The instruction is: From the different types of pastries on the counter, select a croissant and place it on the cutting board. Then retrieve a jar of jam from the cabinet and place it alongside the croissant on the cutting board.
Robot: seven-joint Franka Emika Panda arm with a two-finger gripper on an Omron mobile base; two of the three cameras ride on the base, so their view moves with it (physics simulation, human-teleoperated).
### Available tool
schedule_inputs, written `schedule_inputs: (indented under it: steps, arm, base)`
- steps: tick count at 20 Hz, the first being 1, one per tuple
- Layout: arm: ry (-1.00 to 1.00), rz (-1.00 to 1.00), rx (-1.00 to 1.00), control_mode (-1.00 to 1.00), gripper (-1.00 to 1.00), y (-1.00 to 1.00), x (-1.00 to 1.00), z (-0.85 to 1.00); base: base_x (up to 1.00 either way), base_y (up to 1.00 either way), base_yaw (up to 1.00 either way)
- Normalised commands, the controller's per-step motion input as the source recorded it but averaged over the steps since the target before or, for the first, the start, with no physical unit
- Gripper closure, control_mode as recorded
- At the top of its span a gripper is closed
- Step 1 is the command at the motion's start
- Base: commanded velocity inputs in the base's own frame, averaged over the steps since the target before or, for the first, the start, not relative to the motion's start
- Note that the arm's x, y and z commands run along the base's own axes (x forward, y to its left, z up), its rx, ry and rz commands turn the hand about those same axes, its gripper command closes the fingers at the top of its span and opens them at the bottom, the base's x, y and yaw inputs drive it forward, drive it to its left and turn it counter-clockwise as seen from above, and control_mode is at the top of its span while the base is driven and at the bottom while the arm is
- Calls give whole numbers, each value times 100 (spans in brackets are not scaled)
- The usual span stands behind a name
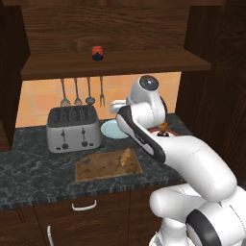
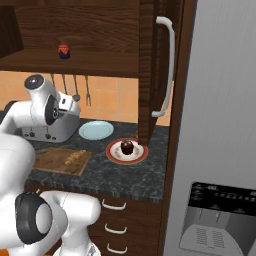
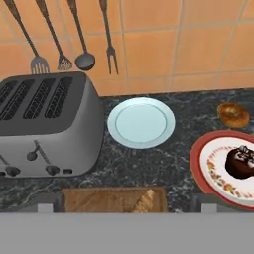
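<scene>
Brown wood lies nearest me: the cutting board (image 1: 108, 166) sits close to the front edge of the counter (image 1: 33, 175), and the croissant (image 1: 125, 156) rests on its right part, short of the board's right edge. My gripper (image 3: 127, 202) hangs above it with the fingers spread wide and nothing between them.

To the right, a red-rimmed plate (image 2: 112, 154) holds the dark chocolate pastry (image 2: 127, 146) at its middle. Just behind that plate, straight on the stone, lies the small round pastry (image 3: 233, 114). A pale blue plate (image 3: 141, 122) stands bare between the toaster (image 1: 73, 128) and the red-rimmed plate, with dark stone free around it. The toaster is behind the board, at its left end.

Further back, utensils (image 1: 81, 92) hang on the orange tile wall. Above them, in the cabinet (image 1: 105, 29), the jar of jam (image 1: 97, 53) stands alone near the shelf's middle, open shelf on both sides.
</scene>
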Motion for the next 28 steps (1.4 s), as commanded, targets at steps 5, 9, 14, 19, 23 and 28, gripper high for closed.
schedule_inputs:
  steps: [5, 9, 14, 19, 23, 28]
  arm:
    - [-21, 5, -1, -100, -100, 2, 0, 82]
    - [-20, 4, -2, -100, -100, 5, 0, 84]
    - [-22, 3, -2, -100, -100, 3, 0, 81]
    - [-21, 1, -1, -100, -100, 0, 0, 81]
    - [-22, 0, 0, -100, -100, 0, 0, 83]
    - [-6, 0, 0, -100, -100, 11, 9, 37]
  base:
    - [0, 0, 0]
    - [0, 0, 0]
    - [0, 0, 0]
    - [0, 0, 0]
    - [0, 0, 0]
    - [0, 0, 0]
